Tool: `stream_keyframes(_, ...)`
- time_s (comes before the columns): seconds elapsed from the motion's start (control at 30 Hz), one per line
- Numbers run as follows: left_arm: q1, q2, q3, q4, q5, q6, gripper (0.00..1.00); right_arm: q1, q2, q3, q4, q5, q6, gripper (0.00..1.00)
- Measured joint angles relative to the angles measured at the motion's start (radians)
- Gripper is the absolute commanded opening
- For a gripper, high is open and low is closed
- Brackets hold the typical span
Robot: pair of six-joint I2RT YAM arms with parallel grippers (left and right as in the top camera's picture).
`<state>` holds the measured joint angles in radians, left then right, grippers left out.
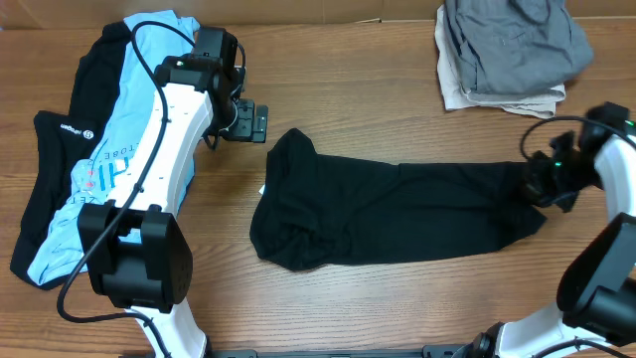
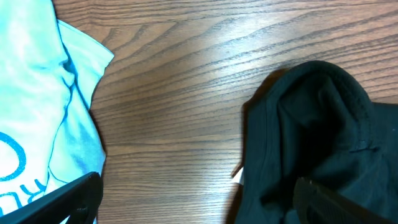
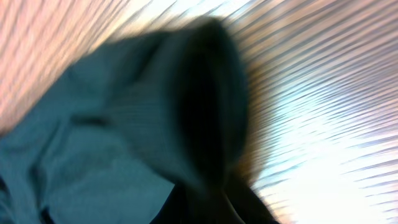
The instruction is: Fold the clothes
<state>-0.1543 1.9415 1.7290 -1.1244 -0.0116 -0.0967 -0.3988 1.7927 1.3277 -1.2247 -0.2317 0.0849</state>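
Black garment [image 3: 155, 143] crowds the blurred right wrist lens; it lies stretched across mid-table, with the right gripper [image 1: 537, 184] at its right end, gripping it. The left gripper [image 1: 252, 122] gapes empty near its left end. Likely folding the right end over; next, lay it over the middle and let go

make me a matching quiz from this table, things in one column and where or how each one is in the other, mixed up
Things:
1. black garment
2. blue shirt
3. grey pile
4. left gripper

Place or state:
A. back right corner
B. open, holding nothing
C. far left
D. centre, spread out

Pairs: 1-D, 2-C, 3-A, 4-B
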Motion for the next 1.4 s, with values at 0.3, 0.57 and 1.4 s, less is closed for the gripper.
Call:
stream_keyframes(0.3, 0.0, 0.0, 0.0, 0.004, 0.0, 0.0, 1.0, 0.294, 0.0, 0.0, -0.006, -0.072, -0.006, 0.04)
stream_keyframes(0.57, 0.0, 0.0, 0.0, 0.004, 0.0, 0.0, 1.0, 0.526, 0.0, 0.0, 0.057, -0.086, 0.05, 0.04)
stream_keyframes(1.4, -0.003, 0.0, -0.01, -0.001, 0.158, 0.021, 1.0, 0.566, 0.005, 0.403, -0.183, -0.048, 0.106, 1.0)
